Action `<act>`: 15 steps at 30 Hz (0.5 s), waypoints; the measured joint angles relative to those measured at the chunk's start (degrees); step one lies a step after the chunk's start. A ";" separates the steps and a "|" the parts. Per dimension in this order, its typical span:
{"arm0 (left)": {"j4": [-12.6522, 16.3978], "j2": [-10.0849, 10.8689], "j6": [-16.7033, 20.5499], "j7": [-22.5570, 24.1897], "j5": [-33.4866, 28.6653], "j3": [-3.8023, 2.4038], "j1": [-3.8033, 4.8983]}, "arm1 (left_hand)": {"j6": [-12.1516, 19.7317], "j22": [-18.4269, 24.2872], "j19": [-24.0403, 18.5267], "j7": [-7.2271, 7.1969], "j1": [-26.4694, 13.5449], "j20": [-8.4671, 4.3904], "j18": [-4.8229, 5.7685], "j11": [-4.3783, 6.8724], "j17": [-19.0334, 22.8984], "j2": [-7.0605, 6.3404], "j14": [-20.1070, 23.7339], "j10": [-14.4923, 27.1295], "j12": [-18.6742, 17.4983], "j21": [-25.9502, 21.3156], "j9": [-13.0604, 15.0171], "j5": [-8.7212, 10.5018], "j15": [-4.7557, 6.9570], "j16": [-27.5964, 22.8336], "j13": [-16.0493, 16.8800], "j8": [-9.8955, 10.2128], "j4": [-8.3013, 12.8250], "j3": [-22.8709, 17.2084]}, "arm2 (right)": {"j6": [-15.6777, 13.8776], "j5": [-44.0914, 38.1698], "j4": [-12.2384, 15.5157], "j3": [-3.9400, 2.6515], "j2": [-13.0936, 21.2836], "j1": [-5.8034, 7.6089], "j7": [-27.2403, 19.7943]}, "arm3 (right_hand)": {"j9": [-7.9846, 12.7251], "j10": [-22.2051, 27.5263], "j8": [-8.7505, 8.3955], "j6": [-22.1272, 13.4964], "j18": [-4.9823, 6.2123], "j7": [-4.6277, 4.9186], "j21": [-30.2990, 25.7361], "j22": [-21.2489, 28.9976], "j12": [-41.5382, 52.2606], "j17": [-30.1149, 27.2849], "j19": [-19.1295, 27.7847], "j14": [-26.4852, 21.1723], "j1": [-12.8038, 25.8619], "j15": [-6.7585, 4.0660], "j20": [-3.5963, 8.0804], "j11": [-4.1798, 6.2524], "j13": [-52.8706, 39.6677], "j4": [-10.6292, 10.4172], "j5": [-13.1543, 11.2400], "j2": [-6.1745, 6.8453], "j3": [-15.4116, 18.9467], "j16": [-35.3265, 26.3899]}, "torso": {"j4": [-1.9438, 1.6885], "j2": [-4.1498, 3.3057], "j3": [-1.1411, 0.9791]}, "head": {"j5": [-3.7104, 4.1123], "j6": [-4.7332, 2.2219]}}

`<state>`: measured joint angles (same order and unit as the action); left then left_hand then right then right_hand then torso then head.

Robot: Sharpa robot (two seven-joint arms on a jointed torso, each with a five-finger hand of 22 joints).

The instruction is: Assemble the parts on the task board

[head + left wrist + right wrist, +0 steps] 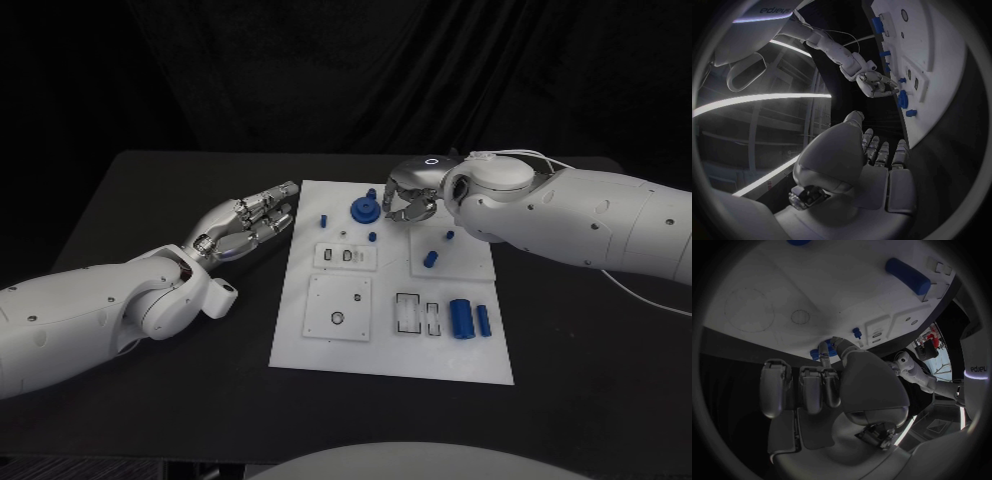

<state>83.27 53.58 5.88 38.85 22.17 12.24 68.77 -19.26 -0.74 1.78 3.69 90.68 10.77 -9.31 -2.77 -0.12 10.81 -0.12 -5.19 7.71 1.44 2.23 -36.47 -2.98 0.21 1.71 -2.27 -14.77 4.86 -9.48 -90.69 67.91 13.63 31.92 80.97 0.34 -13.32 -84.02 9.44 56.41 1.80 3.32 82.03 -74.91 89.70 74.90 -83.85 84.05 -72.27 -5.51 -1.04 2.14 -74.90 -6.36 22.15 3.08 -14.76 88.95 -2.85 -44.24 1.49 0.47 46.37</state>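
The white task board (382,345) lies in the middle of the black table. A blue round toothed part (366,210) sits near the board's far edge. My right hand (411,195) hovers over that edge, and its thumb and a fingertip (826,348) are closed just beside the blue round part (814,354). My left hand (248,225) hovers over the table just left of the board, fingers stretched out and holding nothing. From the left wrist view, the right hand (876,82) sits beside the round part (902,98).
A thick blue cylinder (462,317) and a thinner blue bar (483,320) lie at the board's near right. Small blue pegs (430,259) stand around mid-board, another (325,220) by the left edge. Bare black table surrounds the board.
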 measured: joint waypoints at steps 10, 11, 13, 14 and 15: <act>-0.11 0.10 -0.13 0.00 0.00 0.00 0.00 | 0.00 0.00 0.00 0.00 0.00 0.00 0.00 -0.18 0.04 0.00 0.00 0.20 0.00 0.00 0.00 0.00 0.00 0.00 0.00 0.00 0.00 0.00 | -1.03 0.00 0.51 0.00 1.36 -0.01 0.00 | -0.60 0.00 -0.02 -0.16 0.00 -0.09 0.00 0.00 0.00 0.00 0.00 0.00 0.00 0.00 0.00 0.00 -0.04 0.21 0.00 0.00 0.21 0.00 | -0.02 -0.03 0.03 | 0.09 -0.21; -0.13 0.10 -0.15 0.00 0.00 0.00 -0.01 | 0.00 0.00 0.00 0.00 0.00 0.00 0.00 -0.18 0.04 0.00 0.00 0.20 0.00 0.00 0.00 -0.04 0.00 0.00 0.00 0.00 0.00 0.00 | -1.20 0.00 0.71 0.00 1.53 -0.01 0.00 | -0.60 0.00 -0.02 -0.16 0.00 -0.09 0.00 0.00 0.00 0.00 0.00 0.00 0.00 0.00 0.00 0.00 -0.04 0.21 0.00 0.00 0.22 0.00 | -0.01 -0.03 0.03 | 0.12 -0.23; -0.13 0.10 -0.17 0.00 0.00 0.00 -0.01 | 0.00 0.00 0.00 0.00 0.00 0.00 0.00 -0.18 0.04 0.00 0.00 0.20 0.00 0.00 0.00 -0.24 0.00 0.00 0.00 0.00 0.00 0.00 | -1.52 0.00 1.24 -0.02 2.02 -0.01 -0.01 | -0.60 0.00 -0.10 -0.27 0.00 -0.20 0.00 0.00 0.00 0.00 0.00 0.00 0.00 0.00 0.00 0.00 -0.04 0.37 0.00 0.00 0.06 0.00 | 0.00 -0.03 0.03 | 0.13 -0.33; -0.12 0.11 -0.19 0.00 0.00 0.00 -0.01 | 0.00 0.00 0.00 0.00 0.00 0.00 0.00 -0.18 0.04 0.00 0.00 0.20 0.00 0.00 0.00 -0.24 0.00 0.00 0.00 0.00 0.00 0.00 | -1.78 0.00 1.77 -0.02 2.55 -0.01 -0.01 | -0.59 0.00 -0.31 -0.58 0.00 -0.28 0.00 0.00 0.00 0.00 0.00 0.00 0.00 0.00 0.00 0.00 -0.04 0.46 0.00 0.00 0.15 0.00 | 0.03 -0.03 0.02 | 0.13 -0.38; -0.10 0.14 -0.20 0.00 0.00 0.00 -0.02 | 0.00 0.00 0.00 0.00 0.00 0.00 0.00 -0.18 0.04 0.00 0.00 0.20 0.00 0.00 0.00 -0.24 0.00 0.00 0.00 0.00 0.00 0.00 | -2.01 0.00 2.21 -0.03 3.07 -0.01 0.00 | -0.59 0.00 -0.56 -0.99 0.00 -0.28 0.00 0.01 0.00 0.00 0.00 0.00 0.00 0.00 0.00 0.00 -0.04 0.52 0.00 0.00 0.21 0.00 | 0.04 -0.03 0.02 | 0.05 -0.43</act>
<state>83.17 53.72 5.68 38.85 22.17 12.24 68.76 -19.26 -0.74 1.78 3.69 90.68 10.77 -9.31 -2.95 -0.08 10.81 -0.12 -4.99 7.71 1.44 2.23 -36.71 -2.98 0.21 1.71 -2.27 -14.77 4.87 -11.49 -90.69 70.11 13.61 34.99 80.96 0.33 -13.91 -84.03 8.88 55.42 1.81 3.04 82.03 -74.91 89.70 74.90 -83.85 84.05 -72.28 -5.51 -1.03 2.14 -74.94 -5.84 22.15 3.08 -14.55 88.95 -2.80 -44.27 1.51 0.52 45.94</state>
